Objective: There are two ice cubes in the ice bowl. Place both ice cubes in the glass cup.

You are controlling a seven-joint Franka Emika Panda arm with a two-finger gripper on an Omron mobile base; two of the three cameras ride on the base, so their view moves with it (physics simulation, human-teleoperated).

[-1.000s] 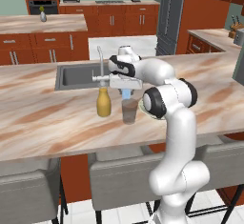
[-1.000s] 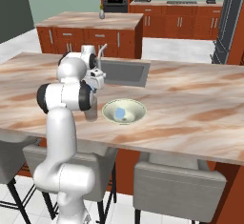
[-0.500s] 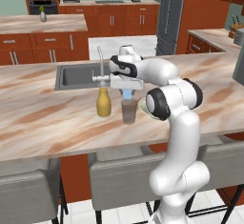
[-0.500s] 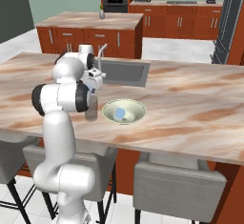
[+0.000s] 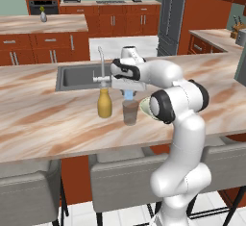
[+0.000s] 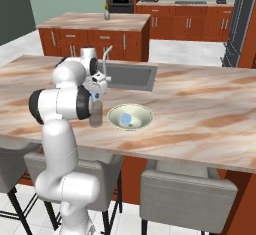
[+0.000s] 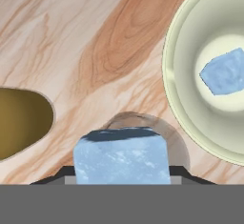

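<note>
pincer (image 5: 129, 94) pinching ice cube (image 7: 122, 155) above cup (image 5: 129, 112), barely moved since earlier, second cube (image 7: 224, 71) in bowl (image 7: 183, 99), bottle (image 5: 104, 103) beside cup

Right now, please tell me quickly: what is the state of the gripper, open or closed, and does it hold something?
Gripper: closed on one ice cube, held above the glass cup; the second ice cube lies in the ice bowl.

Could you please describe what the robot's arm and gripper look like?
The arm is glossy white, built of rounded tubular segments with dark, near-black rings at the joints. The gripper sits on a white hand with black trim and has small dark jaws. No cables or markings are visible.
</note>
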